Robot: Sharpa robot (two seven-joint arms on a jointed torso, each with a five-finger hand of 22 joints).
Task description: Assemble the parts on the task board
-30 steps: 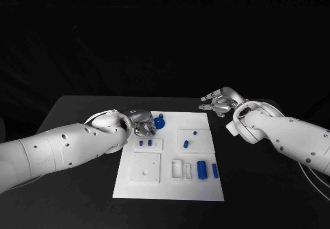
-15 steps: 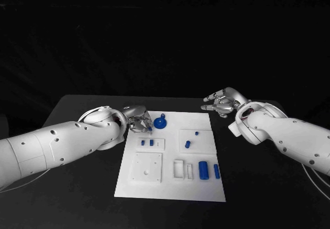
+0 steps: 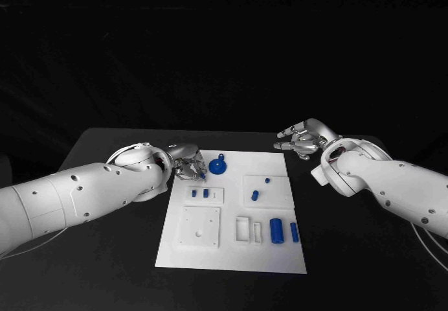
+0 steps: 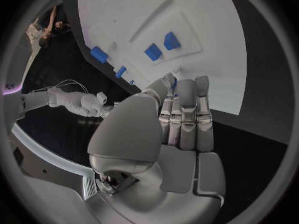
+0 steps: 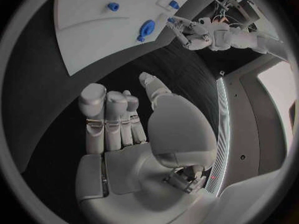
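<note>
Black table (image 3: 112, 214) around task board (image 3: 234, 253)

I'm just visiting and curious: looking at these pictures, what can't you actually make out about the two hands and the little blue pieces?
- Left hand: the head view is too small to show whether it holds a blue piece; in its wrist view a sliver of blue shows between thumb and fingers, mostly hidden.
- Blue pieces on the white board: too small in the head view to tell their fine details.
- Right hand: its fingers and thumb show plainly in the head view.
</note>
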